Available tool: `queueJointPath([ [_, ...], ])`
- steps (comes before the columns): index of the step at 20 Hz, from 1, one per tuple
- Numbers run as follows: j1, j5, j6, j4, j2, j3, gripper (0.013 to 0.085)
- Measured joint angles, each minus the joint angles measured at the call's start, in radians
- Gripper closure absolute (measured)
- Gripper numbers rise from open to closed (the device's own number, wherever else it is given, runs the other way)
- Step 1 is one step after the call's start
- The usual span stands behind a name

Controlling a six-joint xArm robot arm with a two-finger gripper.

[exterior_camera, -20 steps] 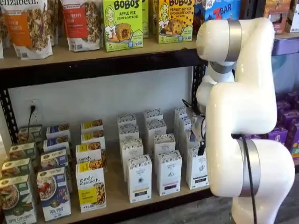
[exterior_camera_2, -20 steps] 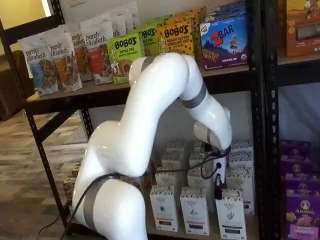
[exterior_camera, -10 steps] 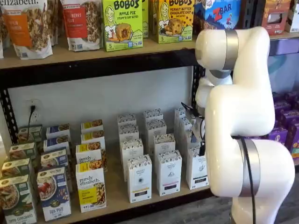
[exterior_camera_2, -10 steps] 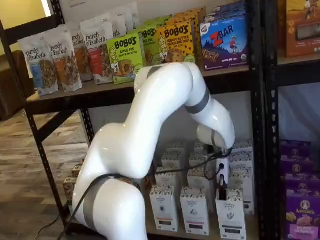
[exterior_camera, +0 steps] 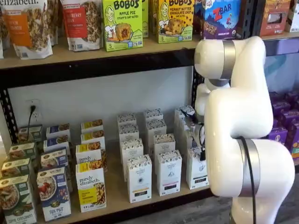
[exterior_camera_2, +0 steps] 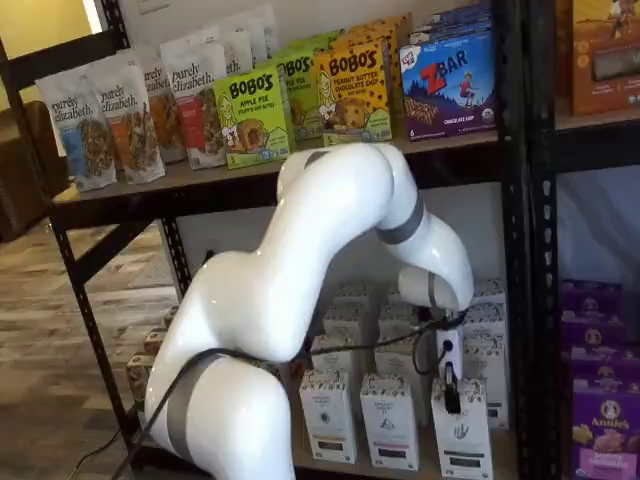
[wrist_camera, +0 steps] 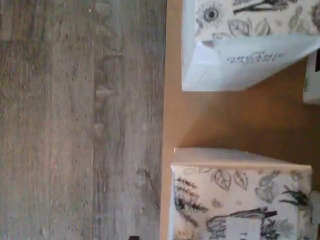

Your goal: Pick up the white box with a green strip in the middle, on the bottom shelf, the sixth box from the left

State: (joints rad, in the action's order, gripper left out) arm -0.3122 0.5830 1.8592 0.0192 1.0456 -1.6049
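The tool [exterior_camera_2: 451, 396] hangs just above the white box [exterior_camera_2: 461, 432] on the bottom shelf [exterior_camera: 117, 193], jaws wide, holding nothing. The carton looks light, stiff and crushable; grip its narrow sides near the top.

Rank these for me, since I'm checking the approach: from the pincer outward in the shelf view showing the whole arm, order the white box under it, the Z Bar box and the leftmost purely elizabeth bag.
1. The white box, bottom shelf, directly beneath the pincer.
2. The Z Bar box, upper shelf, above it.
3. The purely elizabeth bag, upper shelf, far across the view.
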Motion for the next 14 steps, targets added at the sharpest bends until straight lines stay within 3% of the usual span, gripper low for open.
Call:
queueJointPath([
  [5,0.006,0.032,-0.066,0.072,0.057,-0.057,0.013],
  [12,0.009,0.017,-0.077,0.08,0.086,-0.076,0.013],
  [14,0.009,0.009,-0.079,0.081,0.09,-0.076,0.021],
])
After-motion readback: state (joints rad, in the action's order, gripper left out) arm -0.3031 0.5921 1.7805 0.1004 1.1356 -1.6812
